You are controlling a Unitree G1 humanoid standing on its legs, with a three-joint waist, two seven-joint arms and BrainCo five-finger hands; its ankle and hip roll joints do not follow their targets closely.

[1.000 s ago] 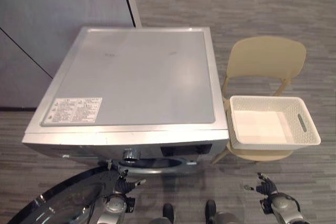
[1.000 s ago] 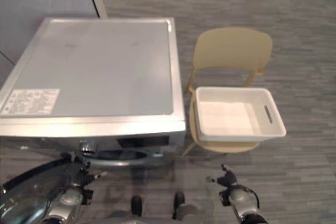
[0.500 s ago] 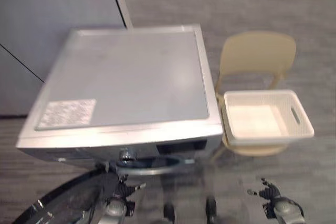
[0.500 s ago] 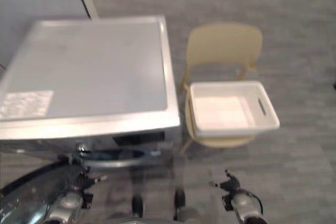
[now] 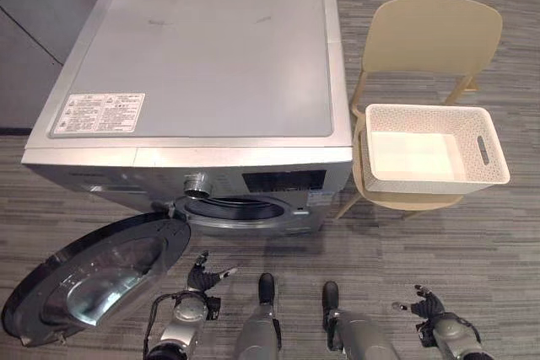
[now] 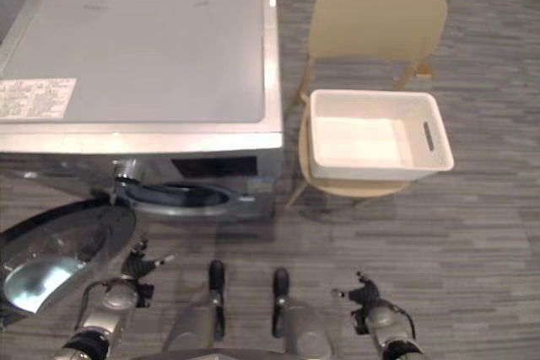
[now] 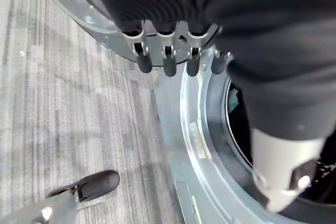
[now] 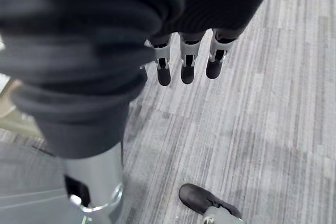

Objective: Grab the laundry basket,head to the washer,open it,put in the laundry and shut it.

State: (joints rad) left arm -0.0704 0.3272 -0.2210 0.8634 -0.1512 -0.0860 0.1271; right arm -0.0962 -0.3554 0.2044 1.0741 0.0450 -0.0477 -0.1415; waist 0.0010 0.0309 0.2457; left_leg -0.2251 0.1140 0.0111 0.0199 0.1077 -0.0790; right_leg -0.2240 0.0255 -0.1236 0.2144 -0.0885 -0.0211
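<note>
On the chair [image 5: 430, 35], white perforated basket [image 5: 434, 176].

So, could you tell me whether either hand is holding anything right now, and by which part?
Nothing is held: the left hand and right hand both hang open above the floor.

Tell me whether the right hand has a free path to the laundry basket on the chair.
Probably yes. The right hand hangs open and empty, with bare floor between it and the laundry basket on the chair. Whether it is near enough is unclear.
</note>
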